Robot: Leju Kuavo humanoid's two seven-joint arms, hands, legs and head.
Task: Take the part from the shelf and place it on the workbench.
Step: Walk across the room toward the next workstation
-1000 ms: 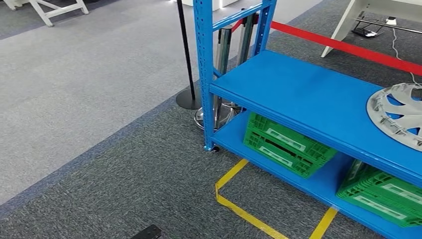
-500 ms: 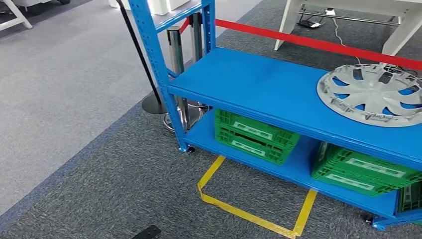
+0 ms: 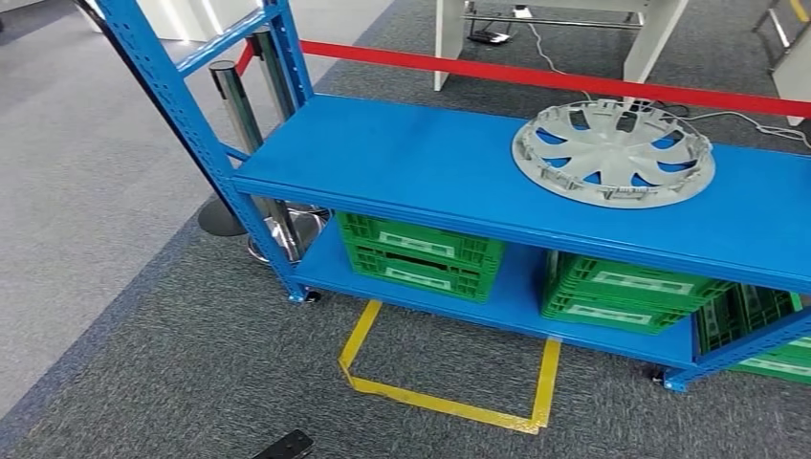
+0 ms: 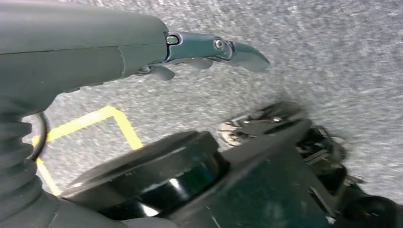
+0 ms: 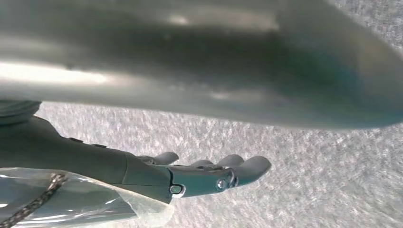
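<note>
Nearest you, low in the head view, yellow floor tape [image 3: 449, 406] marks a box on the carpet [image 3: 191, 363] right in front of the shelf [image 3: 430, 172]. Step into that box and square up before lifting either arm. Both arms hang by the floor. The left hand [image 4: 209, 52] is released, fingers stretched out and apart, holding nothing. The right hand [image 5: 209, 173] is the same: fingers out, nothing in them.

The part is a silver hubcap [image 3: 612, 153], lying flat on the shelf's upper deck, right of centre in the head view, well apart from the left post. It sits off to the right of the tape box, so you'll likely need to reach right or shift that way. It's wide and thin: my guess is two hands on opposite rim edges beats a one-hand pinch. Lift straight up and watch the post when you turn.

Counts:
- hubcap: one
- green crates [image 3: 421, 253] on the lower deck: four clear, in two stacks of two, with more partly hidden at the right end
- tape box: one
- red barrier belt [image 3: 536, 76] behind the shelf: one
- chrome posts [image 3: 239, 105]: two
- white desk legs [image 3: 650, 43] at the top of the frame; can't tell if that's the target desk.
</note>
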